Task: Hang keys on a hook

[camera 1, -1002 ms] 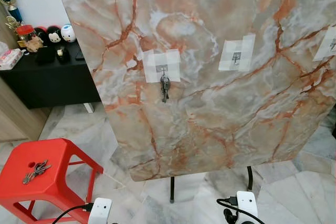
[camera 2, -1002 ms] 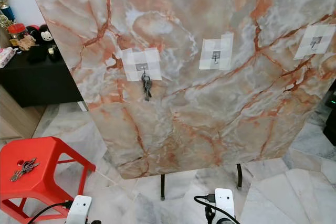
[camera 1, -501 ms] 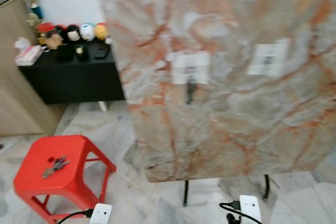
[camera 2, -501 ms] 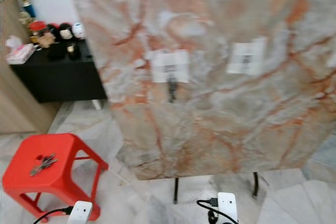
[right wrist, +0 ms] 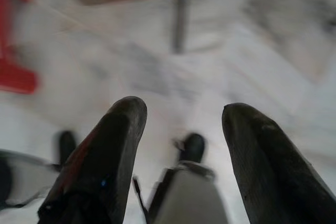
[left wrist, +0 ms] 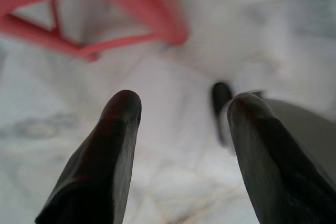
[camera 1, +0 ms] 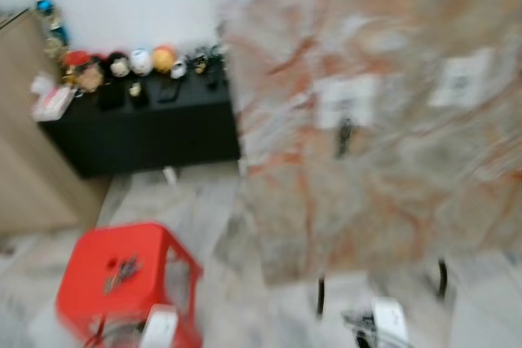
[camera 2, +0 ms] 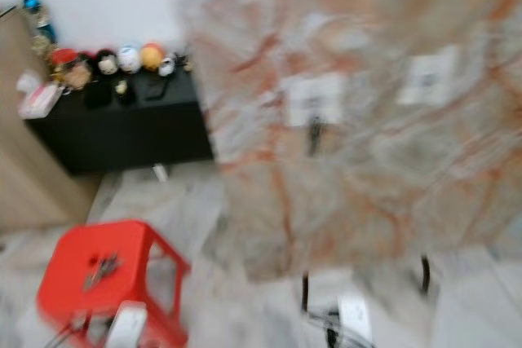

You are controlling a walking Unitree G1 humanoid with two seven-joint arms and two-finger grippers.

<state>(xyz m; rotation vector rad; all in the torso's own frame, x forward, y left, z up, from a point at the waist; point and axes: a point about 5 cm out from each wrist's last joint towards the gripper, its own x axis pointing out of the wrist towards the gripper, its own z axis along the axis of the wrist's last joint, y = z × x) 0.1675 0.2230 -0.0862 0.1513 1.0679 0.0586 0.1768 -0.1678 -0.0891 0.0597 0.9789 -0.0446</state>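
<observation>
A bunch of keys (camera 1: 121,273) lies on top of a red plastic stool (camera 1: 90,299) at the lower left. Another set of keys (camera 1: 343,136) hangs from a hook on a white patch (camera 1: 347,102) of the upright marble-patterned board (camera 1: 391,185). A second white patch with a hook (camera 1: 461,81) sits further right on the board. My left gripper (left wrist: 181,108) is open over the floor beside the stool's legs, holding nothing. My right gripper (right wrist: 181,114) is open above the marble floor, also with nothing in it. The head views are blurred.
A black low cabinet (camera 1: 139,132) with small figurines (camera 1: 130,63) stands against the white wall at the back left. A wooden cupboard side (camera 1: 33,177) is at the far left. The board rests on thin black legs (camera 1: 320,295) over a marble floor.
The whole picture has slid to the right and blurred, so the camera has turned left. The stool now sits nearer the middle of the view. Keys and board keep their places.
</observation>
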